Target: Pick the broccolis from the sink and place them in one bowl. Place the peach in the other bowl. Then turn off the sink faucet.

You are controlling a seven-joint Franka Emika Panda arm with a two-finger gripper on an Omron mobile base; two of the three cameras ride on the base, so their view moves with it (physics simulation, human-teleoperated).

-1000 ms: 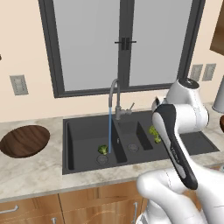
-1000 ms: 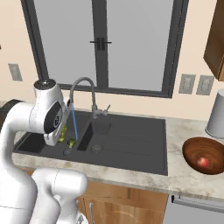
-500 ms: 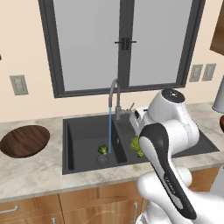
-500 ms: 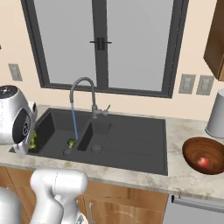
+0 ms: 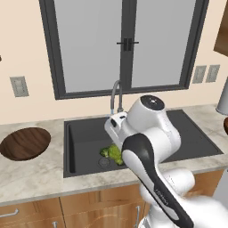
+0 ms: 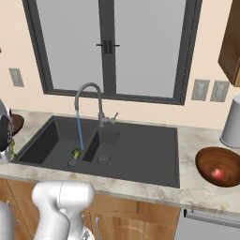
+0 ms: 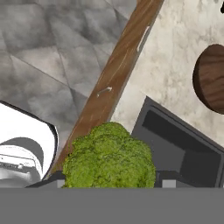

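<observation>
**Broccoli gripped above the sink's left end**

On the left of the desk (image 5: 40,171) sits an empty brown wooden bowl (image 5: 24,143), well apart from the fruit. In the hand view that bowl (image 7: 212,78) lies beyond the sink's corner. The black sink (image 5: 84,142) comes next; in the left base view a broccoli floret (image 5: 115,154) shows high over the left basin, partly behind the white arm. The hand view shows that floret (image 7: 110,158) sitting between the fingers (image 7: 109,183), which are closed on it from both sides. In the right base view a second floret (image 6: 76,153) lies on the basin floor beside the drain, under the blue stream running from the grey faucet (image 6: 89,105). At the right end, the other wooden bowl (image 6: 220,165) holds the peach (image 6: 216,174).
</observation>
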